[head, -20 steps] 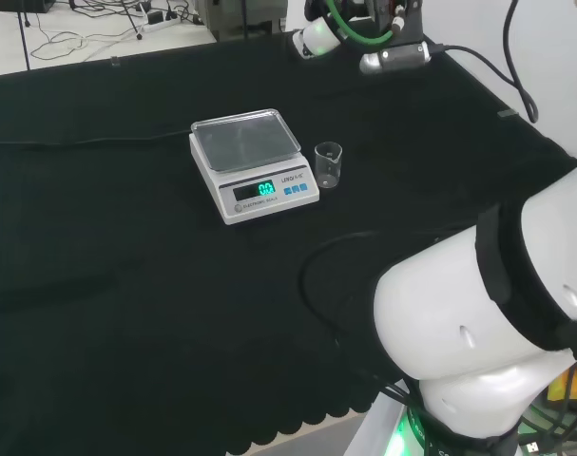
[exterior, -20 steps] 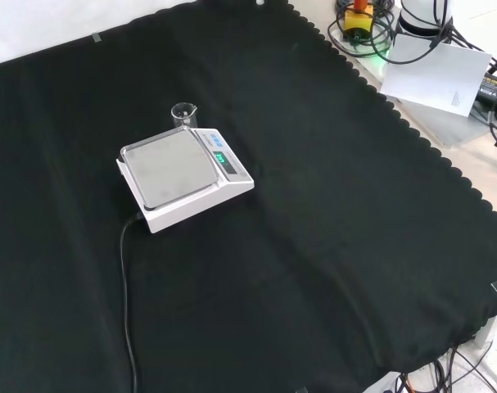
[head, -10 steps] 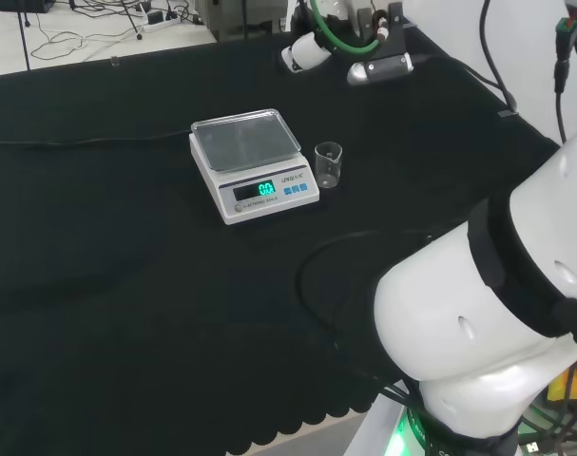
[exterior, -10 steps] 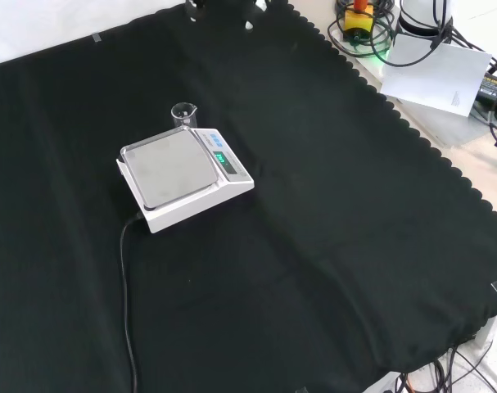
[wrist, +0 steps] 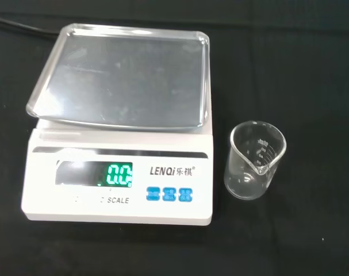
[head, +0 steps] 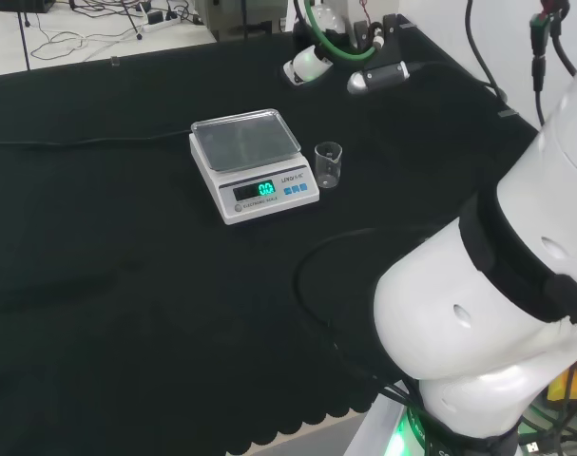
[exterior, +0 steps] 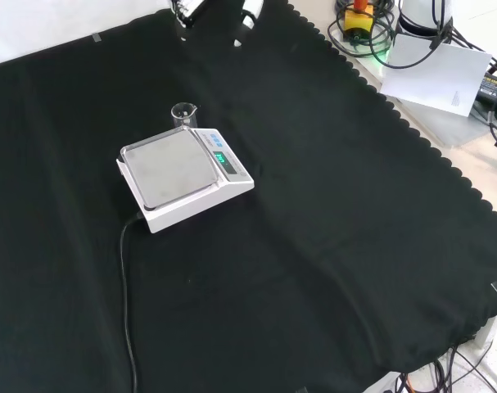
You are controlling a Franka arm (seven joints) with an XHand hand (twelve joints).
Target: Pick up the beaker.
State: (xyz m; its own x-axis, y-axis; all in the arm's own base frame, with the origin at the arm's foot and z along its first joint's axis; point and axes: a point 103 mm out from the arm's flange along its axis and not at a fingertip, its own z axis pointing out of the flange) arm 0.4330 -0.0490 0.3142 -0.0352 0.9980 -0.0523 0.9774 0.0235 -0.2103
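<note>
One small glass beaker [wrist: 255,159] stands upright on the black cloth [head: 126,285], just beside the white scale [head: 253,163] but not touching it. In the head view it is a little right of the middle of the frame, on the right side of the scale. In the front view it sits in the upper left part, just behind the scale. It stands alone with room around it, so I think a hand can reach it easily. The beaker is clear, looks empty, and has a little spout and tiny marks on its side. The scale has a shiny flat tray on top with nothing on it. The hand [head: 374,74] is at the top of the head view, well away from the beaker. It is about half open
</note>
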